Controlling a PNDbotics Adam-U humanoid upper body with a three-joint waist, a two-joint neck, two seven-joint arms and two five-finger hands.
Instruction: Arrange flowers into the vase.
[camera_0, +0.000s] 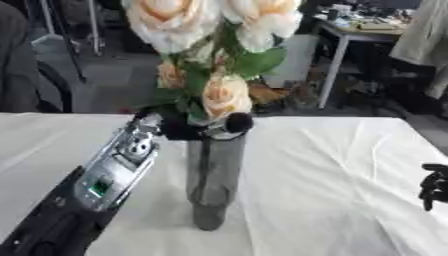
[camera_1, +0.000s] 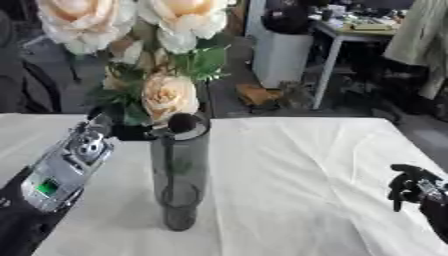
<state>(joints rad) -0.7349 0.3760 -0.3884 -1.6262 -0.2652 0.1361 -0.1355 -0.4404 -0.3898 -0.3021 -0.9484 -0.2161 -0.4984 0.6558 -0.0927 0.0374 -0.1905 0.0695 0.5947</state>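
A tall grey see-through vase (camera_0: 214, 175) stands upright in the middle of the white table (camera_0: 350, 165). A bunch of cream and peach roses (camera_0: 226, 95) with green leaves rises from its mouth, with stems showing inside the glass. My left hand (camera_0: 179, 129) comes in from the lower left and sits at the vase's rim, its dark fingers curled round the stems just above the mouth. My right hand (camera_1: 409, 186) hovers at the right edge of the table with relaxed fingers and holds nothing.
Wrinkled white cloth covers the table on both sides of the vase. Beyond the far edge are a cluttered desk (camera_0: 359, 27), a white cabinet (camera_1: 280, 55) and a dark chair (camera_0: 26, 75) at the left.
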